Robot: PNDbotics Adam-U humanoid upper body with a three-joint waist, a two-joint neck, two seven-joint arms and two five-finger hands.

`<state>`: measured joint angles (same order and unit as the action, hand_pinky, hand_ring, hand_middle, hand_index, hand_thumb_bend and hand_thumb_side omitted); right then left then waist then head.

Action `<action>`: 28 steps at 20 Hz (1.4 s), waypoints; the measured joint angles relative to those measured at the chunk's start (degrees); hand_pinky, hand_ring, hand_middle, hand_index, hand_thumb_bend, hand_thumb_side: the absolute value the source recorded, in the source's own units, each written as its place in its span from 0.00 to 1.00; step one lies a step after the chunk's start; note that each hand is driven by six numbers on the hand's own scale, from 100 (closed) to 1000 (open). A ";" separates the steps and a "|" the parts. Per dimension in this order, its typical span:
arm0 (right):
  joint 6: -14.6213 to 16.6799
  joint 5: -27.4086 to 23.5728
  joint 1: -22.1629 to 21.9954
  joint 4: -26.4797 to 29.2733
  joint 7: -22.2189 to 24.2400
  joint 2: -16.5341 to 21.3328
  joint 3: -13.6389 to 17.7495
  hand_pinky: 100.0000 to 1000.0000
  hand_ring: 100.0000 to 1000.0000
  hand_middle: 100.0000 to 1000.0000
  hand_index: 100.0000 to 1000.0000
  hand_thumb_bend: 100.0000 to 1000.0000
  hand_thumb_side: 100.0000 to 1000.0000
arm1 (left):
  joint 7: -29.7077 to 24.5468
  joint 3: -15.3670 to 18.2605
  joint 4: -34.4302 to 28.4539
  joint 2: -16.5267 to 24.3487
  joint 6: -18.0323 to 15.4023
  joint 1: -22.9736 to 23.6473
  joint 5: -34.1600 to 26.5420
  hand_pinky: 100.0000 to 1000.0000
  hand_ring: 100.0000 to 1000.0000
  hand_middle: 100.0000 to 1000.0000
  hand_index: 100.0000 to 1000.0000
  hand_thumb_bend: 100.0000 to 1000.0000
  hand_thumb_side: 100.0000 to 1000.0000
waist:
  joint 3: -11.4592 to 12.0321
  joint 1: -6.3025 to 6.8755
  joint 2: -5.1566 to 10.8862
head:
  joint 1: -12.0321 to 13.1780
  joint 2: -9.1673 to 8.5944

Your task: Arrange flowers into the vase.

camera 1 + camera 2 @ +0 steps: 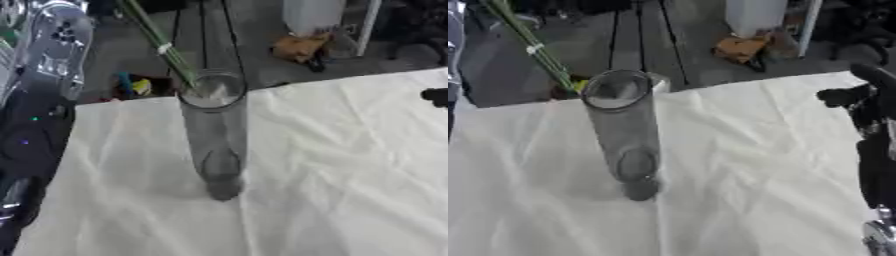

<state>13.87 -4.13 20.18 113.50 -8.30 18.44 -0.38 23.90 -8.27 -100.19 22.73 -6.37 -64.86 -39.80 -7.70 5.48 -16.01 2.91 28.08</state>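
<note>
A tall clear glass vase [214, 135] stands upright on the white cloth [332, 175] near the table's far edge. Thin green flower stems [157, 40] with a small white tag slant down from the upper left. Their lower ends reach the vase's rim at its left side; how deep they go is unclear. The stems' upper part runs out of the top of the picture, so what holds them is hidden. A silver part of my left arm [54, 45] shows at the left edge, without the hand. My right hand [846, 95], black, hovers at the right edge, apart from the vase.
Beyond the table's far edge lies a dark floor with a brown object [299, 46], a white container [754, 15] and some small coloured things [136, 86]. My right forearm [875, 160] runs down the right side over the cloth.
</note>
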 measured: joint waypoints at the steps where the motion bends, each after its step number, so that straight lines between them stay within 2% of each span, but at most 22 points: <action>1: 0.01 -0.01 0.01 0.00 0.02 0.00 0.00 0.81 0.65 0.45 0.82 0.00 0.88 | -0.43 0.00 -0.02 -0.13 -0.28 -0.01 0.43 0.00 0.00 0.00 0.01 0.12 0.58 | -0.14 0.01 -0.15 | 0.08 -0.06; 7: 0.13 -0.02 0.42 0.00 0.35 0.00 -0.02 0.81 0.65 0.45 0.82 0.00 0.88 | -2.35 0.05 -0.67 -0.13 -2.43 -0.21 4.73 0.00 0.00 0.00 0.01 0.13 0.55 | -0.64 0.38 -1.20 | 0.28 -0.92; 14: 0.12 -0.03 0.53 0.00 0.62 0.00 -0.02 0.82 0.65 0.45 0.82 0.00 0.87 | -1.38 0.25 -2.08 -0.12 -4.53 -0.31 11.01 0.00 0.00 0.00 0.01 0.14 0.55 | -0.89 0.60 -2.22 | 0.20 -1.41; 23: 0.16 -0.03 0.70 0.00 0.92 -0.01 -0.02 0.82 0.65 0.45 0.82 0.00 0.85 | -1.47 0.42 -2.51 0.00 -5.42 -0.36 13.88 0.00 0.00 0.00 0.01 0.15 0.54 | -1.13 0.60 -3.05 | 0.07 -1.87; 28: 0.19 -0.03 0.79 0.00 1.05 -0.01 -0.02 0.82 0.65 0.45 0.82 0.00 0.84 | -1.41 0.42 -2.01 0.00 -4.79 -0.35 12.90 0.00 0.00 0.00 0.01 0.14 0.56 | -1.11 0.60 -3.54 | 0.07 -1.96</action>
<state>14.06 -4.15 20.97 113.50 -7.25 18.43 -0.40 22.49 -7.85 -102.19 22.72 -11.15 -65.21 -26.90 -8.81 6.08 -19.55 2.98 26.13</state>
